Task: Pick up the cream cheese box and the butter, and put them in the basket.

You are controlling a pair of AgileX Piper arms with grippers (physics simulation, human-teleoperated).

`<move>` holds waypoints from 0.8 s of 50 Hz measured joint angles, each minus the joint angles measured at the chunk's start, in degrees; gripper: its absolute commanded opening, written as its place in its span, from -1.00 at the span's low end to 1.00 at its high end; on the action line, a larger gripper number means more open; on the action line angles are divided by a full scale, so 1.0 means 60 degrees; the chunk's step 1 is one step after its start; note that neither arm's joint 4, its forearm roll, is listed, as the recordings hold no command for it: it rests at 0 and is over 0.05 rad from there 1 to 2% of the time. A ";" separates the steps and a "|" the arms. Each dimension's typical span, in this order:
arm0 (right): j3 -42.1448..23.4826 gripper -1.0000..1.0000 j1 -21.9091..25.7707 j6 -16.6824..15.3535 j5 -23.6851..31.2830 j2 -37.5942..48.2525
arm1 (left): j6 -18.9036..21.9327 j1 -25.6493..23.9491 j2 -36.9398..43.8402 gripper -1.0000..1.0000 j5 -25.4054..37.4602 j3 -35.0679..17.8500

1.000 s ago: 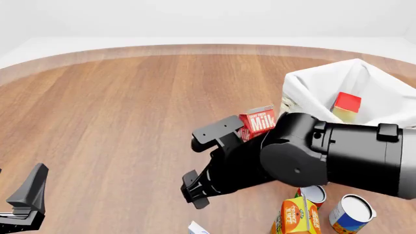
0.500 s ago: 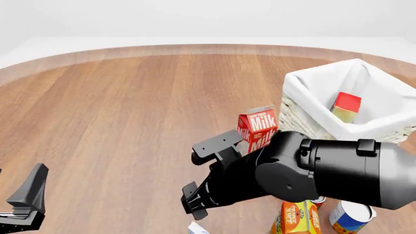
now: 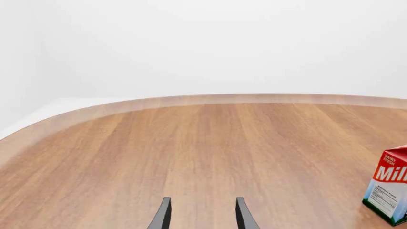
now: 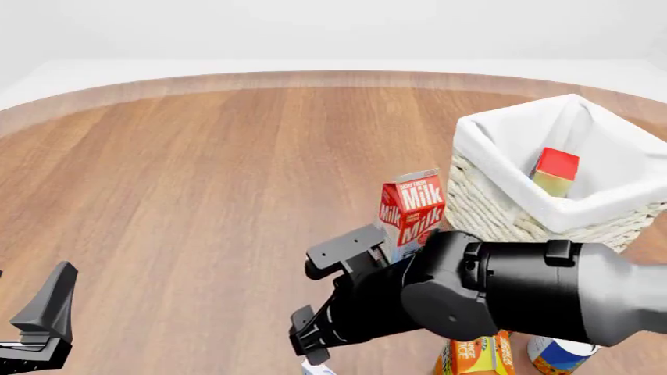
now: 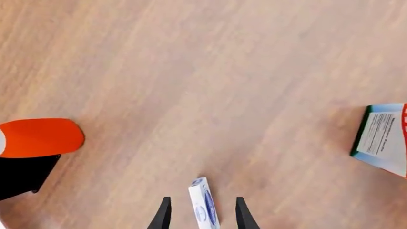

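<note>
Right gripper (image 4: 311, 312) low over bench (image 4: 208, 172), jaws apart astride the cream cheese box (image 5: 204, 205). Butter (image 4: 554, 172) inside basket (image 4: 501, 203). Left gripper (image 3: 201, 214) jaws apart, empty.

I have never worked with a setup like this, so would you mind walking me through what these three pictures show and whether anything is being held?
These are simulator renders of two robot arms at a wooden table. The front view looks down from behind the arms. The big black arm is the right one, and its right gripper is open and empty, lowered over a small white-and-blue cream cheese box, which in the right wrist view sits between the fingertips. The left gripper waits at the lower left, open and empty; its own camera sees mostly bare table and a milk carton. The wicker basket on the right already holds a red-topped carton, presumably the butter. An orange juice carton and a can stand partly hidden behind the right arm.
</note>
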 measured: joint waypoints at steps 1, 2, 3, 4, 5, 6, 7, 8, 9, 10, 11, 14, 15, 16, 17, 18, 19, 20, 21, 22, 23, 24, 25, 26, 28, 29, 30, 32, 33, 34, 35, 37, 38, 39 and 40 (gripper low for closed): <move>0.0022 1.00 0.0005 0.0012 -0.0033 0.0014 | 0.0000 0.0000 0.0000 1.00 0.0000 0.0000; 0.0042 1.00 0.0011 0.0024 -0.0063 0.0026 | 0.0000 0.0000 0.0000 1.00 0.0000 0.0000; 0.0059 1.00 0.0015 0.0033 -0.0088 0.0037 | 0.0000 0.0000 0.0000 1.00 0.0000 0.0000; 0.0072 1.00 0.0019 0.0042 -0.0111 0.0046 | 0.0000 0.0000 0.0000 1.00 0.0000 0.0000; 0.0085 1.00 0.0025 0.0051 -0.0133 0.0054 | 0.0000 0.0000 0.0000 1.00 0.0000 0.0000; 0.0100 1.00 0.0031 0.0059 -0.0158 0.0063 | 0.0000 0.0000 0.0000 1.00 0.0000 0.0000; 0.0118 1.00 0.0038 0.0070 -0.0184 0.0071 | 0.0000 0.0000 0.0000 1.00 0.0000 0.0000; 0.0138 1.00 0.0044 0.0080 -0.0212 0.0080 | 0.0000 0.0000 0.0000 1.00 0.0000 0.0000; 0.0158 1.00 0.0050 0.0090 -0.0239 0.0089 | 0.0000 0.0000 0.0000 1.00 0.0000 0.0000; 0.0176 1.00 0.0055 0.0099 -0.0265 0.0098 | 0.0000 0.0000 0.0000 1.00 0.0000 0.0000; 0.0193 1.00 0.0059 0.0109 -0.0289 0.0105 | 0.0000 0.0000 0.0000 1.00 0.0000 0.0000; 0.0236 1.00 0.0083 0.0140 -0.0354 0.0124 | 0.0000 0.0000 0.0000 1.00 0.0000 0.0000; 0.0248 1.00 0.0097 0.0153 -0.0373 0.0129 | 0.0000 0.0000 0.0000 1.00 0.0000 0.0000; 0.0258 1.00 0.0109 0.0163 -0.0389 0.0134 | 0.0000 0.0000 0.0000 1.00 0.0000 0.0000; 0.0267 1.00 0.0114 0.0170 -0.0405 0.0138 | 0.0000 0.0000 0.0000 1.00 0.0000 0.0000; 0.0276 1.00 0.0119 0.0175 -0.0421 0.0144 | 0.0000 0.0000 0.0000 1.00 0.0000 0.0000; 0.0284 1.00 0.0124 0.0181 -0.0438 0.0151 | 0.0000 0.0000 0.0000 1.00 0.0000 0.0000; 0.0292 1.00 0.0130 0.0188 -0.0454 0.0159 | 0.0000 0.0000 0.0000 1.00 0.0000 0.0000; 0.0300 1.00 0.0136 0.0195 -0.0469 0.0166 | 0.0000 0.0000 0.0000 1.00 0.0000 0.0000; 0.0307 1.00 0.0143 0.0203 -0.0484 0.0173 | 0.0000 0.0000 0.0000 1.00 0.0000 0.0000; 0.0316 1.00 0.0150 0.0210 -0.0498 0.0180 | 0.0000 0.0000 0.0000 1.00 0.0000 0.0000; 0.0325 1.00 0.0155 0.0216 -0.0513 0.0187 | 0.0000 0.0000 0.0000 1.00 0.0000 0.0000; 0.0333 1.00 0.0158 0.0221 -0.0526 0.0195 | 0.0000 0.0000 0.0000 1.00 0.0000 0.0000; 0.0341 1.00 0.0161 0.0224 -0.0538 0.0203 | 0.0000 0.0000 0.0000 1.00 0.0000 0.0000; 0.0354 1.00 0.0163 0.0229 -0.0563 0.0220 | 0.0000 0.0000 0.0000 1.00 0.0000 0.0000; 0.0361 1.00 0.0164 0.0231 -0.0576 0.0230 | 0.0000 0.0000 0.0000 1.00 0.0000 0.0000; 0.0369 1.00 0.0165 0.0233 -0.0591 0.0241 | 0.0000 0.0000 0.0000 1.00 0.0000 0.0000; 0.0389 1.00 0.0166 0.0242 -0.0627 0.0265 | 0.0000 0.0000 0.0000 1.00 0.0000 0.0000; 0.0399 1.00 0.0167 0.0249 -0.0647 0.0278 | 0.0000 0.0000 0.0000 1.00 0.0000 0.0000; 0.0410 1.00 0.0169 0.0255 -0.0667 0.0289 | 0.0000 0.0000 0.0000 1.00 0.0000 0.0000; 0.0423 1.00 0.0172 0.0264 -0.0688 0.0300 | 0.0000 0.0000 0.0000 1.00 0.0000 0.0000; 0.0451 1.00 0.0181 0.0281 -0.0734 0.0323 | 0.0000 0.0000 0.0000 1.00 0.0000 0.0000; 0.0465 1.00 0.0184 0.0290 -0.0756 0.0334 | 0.0000 0.0000 0.0000 1.00 0.0000 0.0000; 0.0478 1.00 0.0187 0.0298 -0.0777 0.0345 | 0.0000 0.0000 0.0000 1.00 0.0000 0.0000; 0.0490 1.00 0.0189 0.0306 -0.0795 0.0354 | 0.0000 0.0000 0.0000 1.00 0.0000 0.0000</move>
